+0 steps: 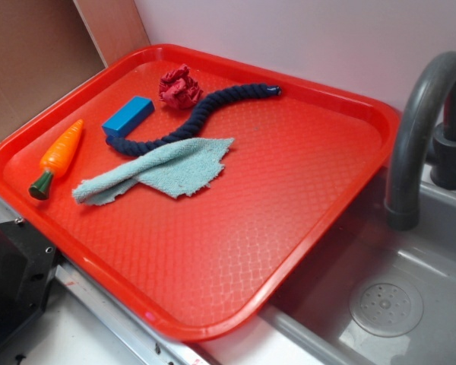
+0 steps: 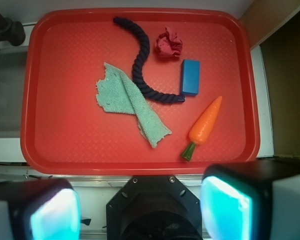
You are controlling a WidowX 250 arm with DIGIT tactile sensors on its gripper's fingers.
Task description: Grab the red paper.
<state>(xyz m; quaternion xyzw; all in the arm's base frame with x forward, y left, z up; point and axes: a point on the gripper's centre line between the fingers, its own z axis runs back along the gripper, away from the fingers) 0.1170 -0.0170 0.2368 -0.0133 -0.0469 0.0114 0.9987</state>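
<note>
Sitting near the far rim of the red tray [image 2: 45,75], the red paper [image 2: 168,44] is a small dark-red crumpled wad that nothing touches from above. Just beside it lies the blue block [image 2: 190,77], on the side nearer the toy carrot [image 2: 204,125], which lies farther toward the tray's near edge with its green stem pointing at that edge. A dark navy rope [image 2: 140,62] curves past the wad's other side, one end reaching up to the block. A pale green cloth [image 2: 127,102] lies rumpled next to the rope, overlapping its curve slightly. The tray rests on the desk, partly over a grey sink [image 1: 410,304] with a dark faucet [image 1: 418,129]. The tool [image 2: 140,207] hangs well back from the tray's near edge, its two fingers [image 2: 225,207] spread wide apart and holding nothing.
</note>
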